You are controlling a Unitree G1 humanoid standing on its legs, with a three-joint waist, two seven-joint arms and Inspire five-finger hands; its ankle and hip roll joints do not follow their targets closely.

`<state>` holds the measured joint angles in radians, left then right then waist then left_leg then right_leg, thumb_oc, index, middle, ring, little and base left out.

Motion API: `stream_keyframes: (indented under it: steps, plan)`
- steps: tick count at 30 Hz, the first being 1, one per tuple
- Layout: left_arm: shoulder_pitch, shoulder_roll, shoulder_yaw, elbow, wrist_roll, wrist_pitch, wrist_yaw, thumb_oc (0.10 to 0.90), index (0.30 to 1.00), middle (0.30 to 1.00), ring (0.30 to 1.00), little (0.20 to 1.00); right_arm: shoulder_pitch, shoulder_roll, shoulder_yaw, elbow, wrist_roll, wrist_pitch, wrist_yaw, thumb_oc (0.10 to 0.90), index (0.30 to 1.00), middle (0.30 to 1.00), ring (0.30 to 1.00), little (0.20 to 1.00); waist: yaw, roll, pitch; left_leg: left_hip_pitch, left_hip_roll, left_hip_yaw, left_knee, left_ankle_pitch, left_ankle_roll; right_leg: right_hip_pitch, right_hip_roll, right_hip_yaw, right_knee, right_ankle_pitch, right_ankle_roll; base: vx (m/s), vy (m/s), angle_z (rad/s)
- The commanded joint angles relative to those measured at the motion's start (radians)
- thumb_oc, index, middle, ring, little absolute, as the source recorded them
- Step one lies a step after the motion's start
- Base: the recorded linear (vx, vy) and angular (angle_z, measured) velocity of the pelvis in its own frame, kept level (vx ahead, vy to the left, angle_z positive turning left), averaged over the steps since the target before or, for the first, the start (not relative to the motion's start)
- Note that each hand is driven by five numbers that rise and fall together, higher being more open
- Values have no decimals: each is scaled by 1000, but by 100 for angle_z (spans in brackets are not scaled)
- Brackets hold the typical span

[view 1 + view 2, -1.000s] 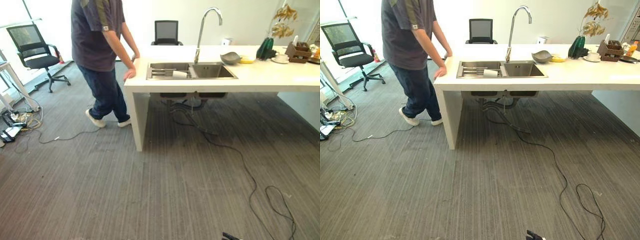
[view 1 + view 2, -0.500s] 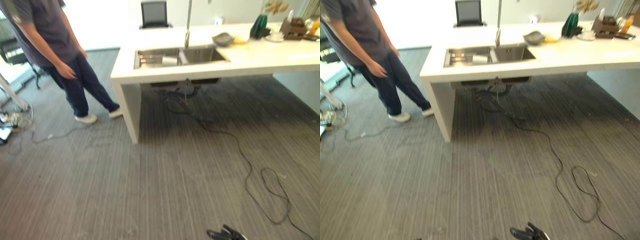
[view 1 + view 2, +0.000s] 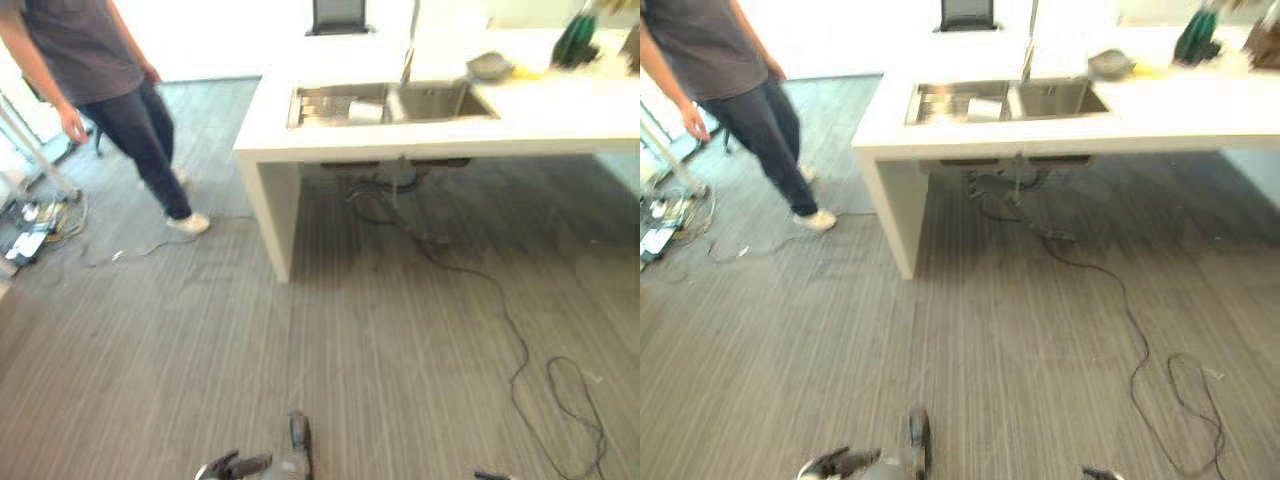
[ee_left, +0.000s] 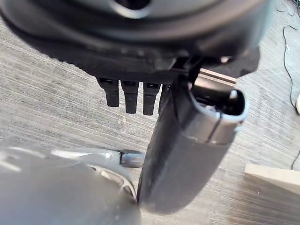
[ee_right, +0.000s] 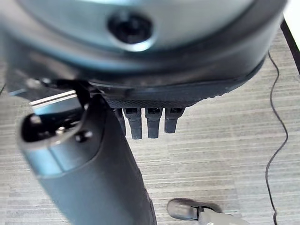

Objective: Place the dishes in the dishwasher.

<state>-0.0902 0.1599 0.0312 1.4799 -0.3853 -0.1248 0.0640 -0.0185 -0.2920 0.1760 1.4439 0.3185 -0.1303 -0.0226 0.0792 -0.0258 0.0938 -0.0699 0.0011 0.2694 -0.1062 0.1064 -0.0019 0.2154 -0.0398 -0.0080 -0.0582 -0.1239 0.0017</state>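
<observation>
A grey bowl (image 3: 487,66) rests on the white counter (image 3: 560,110), to the right of the steel double sink (image 3: 390,103). A white dish (image 3: 365,111) lies inside the sink. Both stand far ahead of me across the carpet. My left hand (image 3: 240,466) hangs low at the near edge of the eye views. In its wrist view the fingers (image 4: 131,96) are straight and hold nothing. My right hand (image 3: 490,475) barely shows at the lower right. Its fingers (image 5: 147,122) are also straight and empty above the carpet.
A person (image 3: 90,70) stands at the left, away from the counter's corner. An office chair (image 3: 340,15) is behind the counter and a green vase (image 3: 577,38) at its right end. A black cable (image 3: 520,350) trails over the carpet. Power strips (image 3: 30,235) lie far left.
The camera has shifted and tipped down. The person has stepped left, away from the counter. My left hand now shows at the bottom edge.
</observation>
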Motion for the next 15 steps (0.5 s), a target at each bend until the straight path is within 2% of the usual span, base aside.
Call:
stream_keyframes:
  steps: [1, 2, 3, 4, 5, 6, 7, 8, 9, 10, 11, 12, 13, 14, 15]
  plan:
    - [10, 3, -23, -138, -69, -51, 30, 800, 900, 900, 900, 900, -11, 2, 5, -113, -19, -15, -4, 800, 900, 900, 900, 900, -4, -36, 21, -79, -33, -17, 46, 38, -12, 67, -186, 11, 241, 34, 162, 277, 189, -1]
    - [-15, 11, -28, -173, -90, -62, 46, 800, 900, 900, 900, 900, -15, 0, 13, -120, -28, -14, -16, 800, 900, 900, 900, 900, -5, -48, 24, -52, -57, -28, 42, 18, 3, 43, -213, 6, 331, 107, 165, 238, 196, 27]
    - [-41, 18, -30, -208, -111, -74, 58, 800, 900, 900, 900, 900, -21, -1, 11, -129, -26, -15, -29, 800, 900, 900, 900, 900, -4, -46, 31, -33, -65, -36, 40, 5, 15, 8, -218, 15, 416, 188, 158, 194, 175, 38]
    - [-71, 30, -38, -243, -129, -86, 76, 800, 900, 900, 900, 900, -29, 0, 8, -147, -12, -20, -43, 800, 900, 900, 900, 900, -16, -43, 47, -4, -73, -53, 35, -6, 28, -31, -211, 24, 504, 254, 146, 222, 170, 47]
    - [-113, 48, -51, -309, -135, -109, 105, 800, 900, 900, 900, 900, -33, 5, -2, -175, 8, -29, -55, 800, 900, 900, 900, 900, -31, -44, 65, 20, -84, -76, 33, -20, 40, -57, -202, 34, 594, 292, 140, 243, 150, 59]
    - [-137, 60, -66, -408, -147, -130, 127, 800, 900, 900, 900, 900, -35, 7, -11, -194, 24, -36, -67, 800, 900, 900, 900, 900, -42, -30, 79, 46, -79, -97, 27, -28, 48, -93, -182, 34, 663, 307, 134, 261, 103, 74]
    - [-173, 67, -54, -490, -213, -153, 145, 800, 900, 900, 900, 900, -39, 12, -10, -215, 34, -46, -81, 800, 900, 900, 900, 900, -58, -22, 95, 66, -72, -112, 24, -41, 52, -136, -150, 41, 721, 279, 131, 247, 42, 88]
    - [-212, 70, -46, -632, -321, -199, 161, 800, 900, 900, 900, 900, -41, 20, -11, -237, 41, -49, -93, 800, 900, 900, 900, 900, -79, -10, 113, 90, -58, -138, 19, -57, 50, -215, -101, 45, 774, 202, 123, 251, -31, 87]
    - [-231, 79, -73, -763, -301, -202, 168, 800, 900, 900, 900, 900, -41, 24, -3, -252, 37, -49, -98, 800, 900, 900, 900, 900, -94, -6, 122, 109, -55, -158, 19, -66, 48, -257, -77, 33, 762, 151, 119, 282, -64, 64]
    - [-258, 93, -107, -923, -271, -229, 189, 800, 900, 900, 900, 900, -34, 23, 8, -273, 22, -51, -101, 800, 900, 900, 900, 900, -113, 5, 134, 125, -45, -179, 19, -73, 40, -304, -45, 20, 724, 69, 108, 423, -190, 52]
    - [-323, 153, -151, -1156, -154, -247, 222, 800, 900, 900, 900, 900, -32, 19, 8, -268, 14, -46, -105, 800, 900, 900, 900, 900, -133, 1, 145, 163, -46, -199, 19, -108, 12, -338, -70, -52, 476, 23, 113, 331, -167, 61]
    - [-323, 153, -151, -1159, -152, -245, 225, 800, 900, 900, 900, 900, -33, 20, 8, -268, 14, -46, -105, 800, 900, 900, 900, 900, -135, 4, 146, 162, -42, -202, 19, -106, 11, -331, -66, -57, 463, 32, 112, 312, -185, 92]
    - [-334, 151, -148, -1151, -133, -256, 239, 800, 900, 900, 900, 900, -32, 20, 6, -256, 18, -47, -106, 800, 900, 900, 900, 900, -142, -1, 144, 172, -41, -204, 19, -117, -1, -325, -83, -75, 355, 55, 122, 215, -138, 91]
    - [-367, 150, -145, -1189, -169, -283, 232, 800, 900, 900, 900, 900, -34, 18, 1, -242, 25, -47, -108, 800, 900, 900, 900, 900, -156, -5, 147, 195, -39, -207, 19, -143, -16, -340, -96, -84, 184, 108, 142, 360, -207, 70]
    - [-406, 152, -148, -1200, -210, -302, 226, 800, 900, 900, 900, 900, -27, 14, 4, -236, 14, -45, -111, 800, 900, 900, 900, 900, -177, -7, 143, 215, -42, -213, 19, -166, -27, -364, -104, -68, 92, 170, 168, 377, -194, 47]
